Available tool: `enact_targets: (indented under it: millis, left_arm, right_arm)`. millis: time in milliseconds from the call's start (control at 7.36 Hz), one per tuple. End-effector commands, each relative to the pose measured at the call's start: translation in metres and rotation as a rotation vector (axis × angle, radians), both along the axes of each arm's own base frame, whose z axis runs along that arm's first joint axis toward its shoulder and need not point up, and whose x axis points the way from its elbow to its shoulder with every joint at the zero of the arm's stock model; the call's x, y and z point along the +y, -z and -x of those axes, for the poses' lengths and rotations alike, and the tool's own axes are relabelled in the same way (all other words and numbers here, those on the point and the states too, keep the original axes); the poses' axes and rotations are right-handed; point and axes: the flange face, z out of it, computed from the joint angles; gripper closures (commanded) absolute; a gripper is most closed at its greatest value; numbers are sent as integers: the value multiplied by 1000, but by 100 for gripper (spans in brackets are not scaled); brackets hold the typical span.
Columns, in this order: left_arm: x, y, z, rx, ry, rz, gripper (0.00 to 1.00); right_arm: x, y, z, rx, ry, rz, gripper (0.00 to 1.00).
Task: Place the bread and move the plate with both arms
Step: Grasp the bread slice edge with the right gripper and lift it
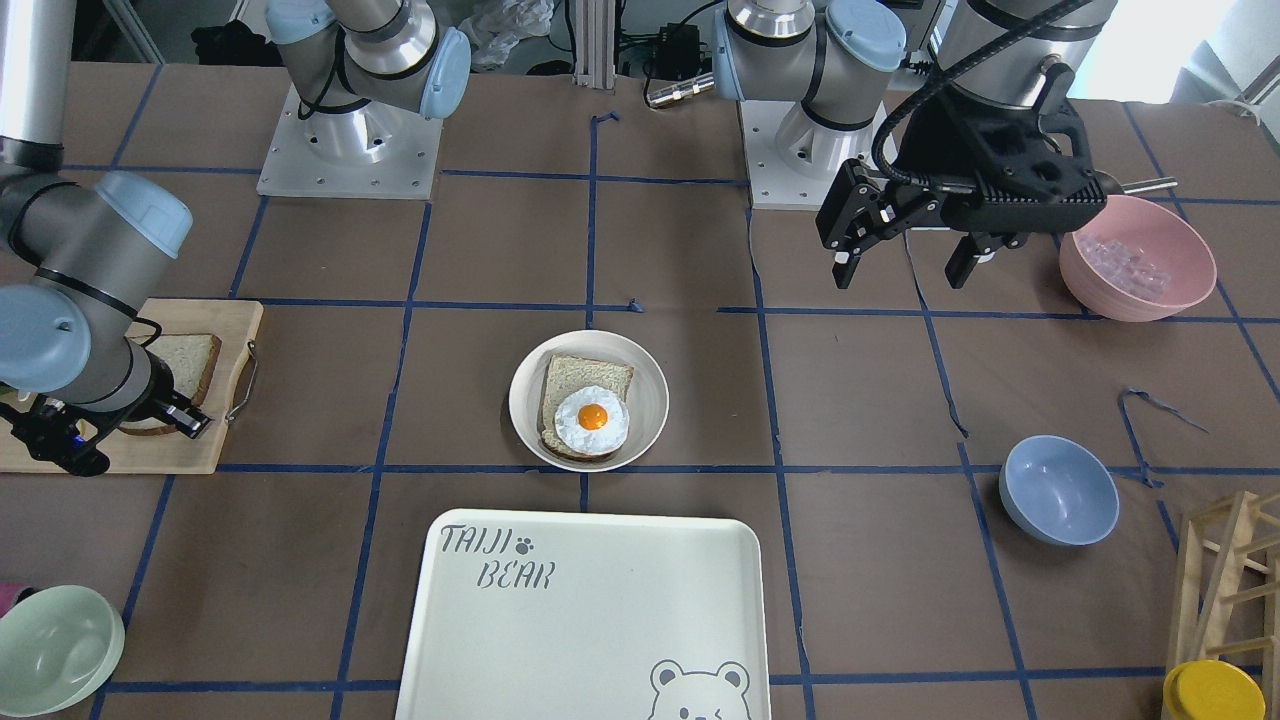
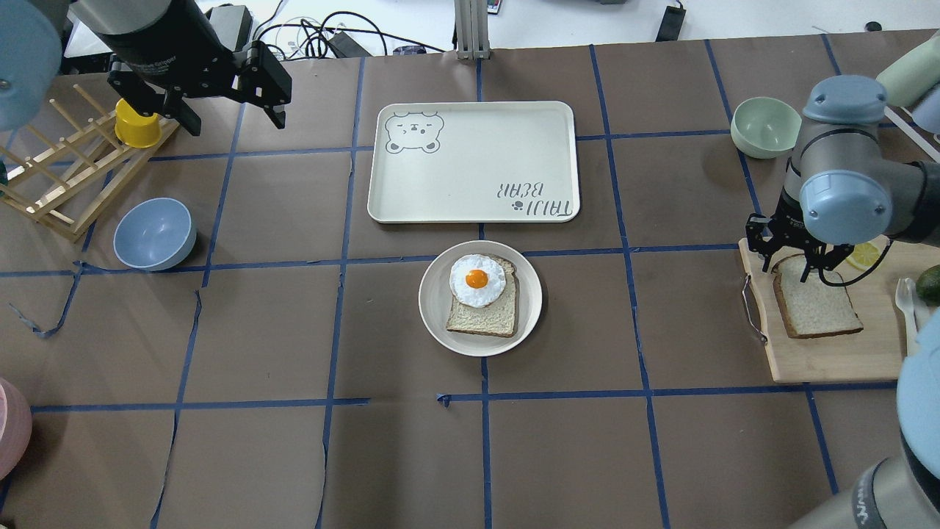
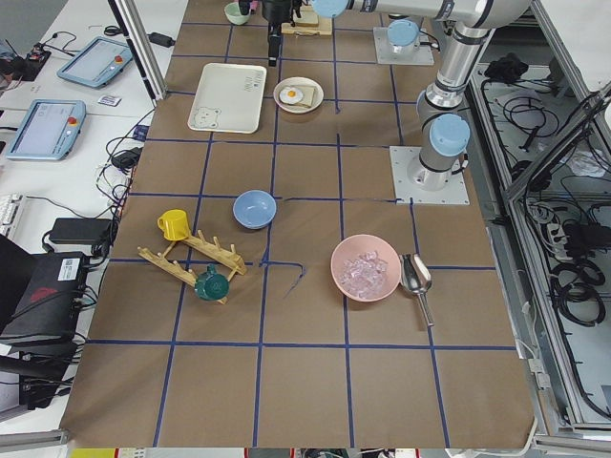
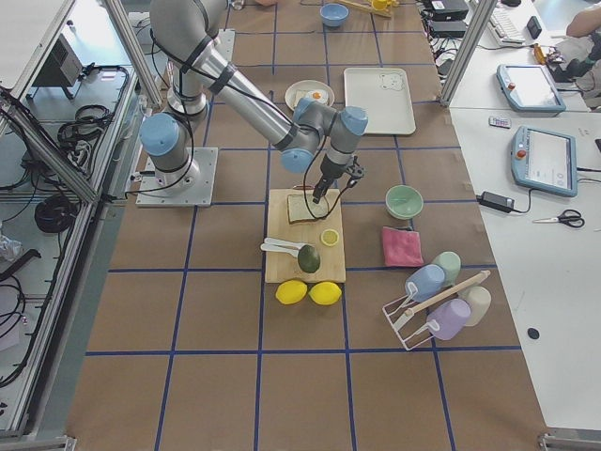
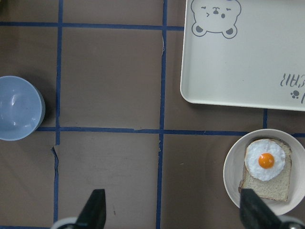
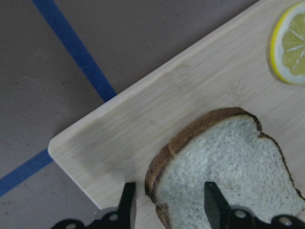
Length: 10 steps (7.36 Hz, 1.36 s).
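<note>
The bread (image 2: 819,308) lies flat on a wooden cutting board (image 2: 830,364) at the table's right end; it also shows in the right wrist view (image 6: 228,162). My right gripper (image 2: 787,264) is open and low over the bread's domed end. In the right wrist view (image 6: 170,205) one finger stands outside the crust and the other over the crumb. The plate (image 2: 433,301) sits at the table's middle and holds a tanner slice topped with a fried egg (image 2: 477,280). My left gripper (image 2: 231,114) is open and empty, high over the table's left side, far from the plate (image 5: 233,167).
The white "TAIJI BEAR" tray (image 2: 474,162) lies just beyond the plate. A blue bowl (image 2: 154,234), a wooden rack (image 2: 66,176) and a yellow cup (image 2: 137,123) stand at the left. A green bowl (image 2: 765,126), a lemon slice (image 6: 290,47) and an avocado (image 2: 929,283) are near the board.
</note>
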Motion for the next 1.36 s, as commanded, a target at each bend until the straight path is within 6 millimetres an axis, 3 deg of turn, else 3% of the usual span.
enact_targets:
  millis: [0,136,272,543,1222]
  left_arm:
    - [0,0,0,0,0,0,0]
    - [0,0,0,0,0,0,0]
    - [0,0,0,0,0,0,0]
    - [0,0,0,0,0,0,0]
    - [-1,1,0,1,0,-2,0]
  right_arm:
    - [0,0,1,-4,-8,-2,86]
    - [0,0,0,-5,-12,-3,96]
    - [-1,-1,1,-6,-8,-3,100]
    - [-5,-7,1,-1,-12,8,100]
    - [-14,-65,-1,3,-12,4,100]
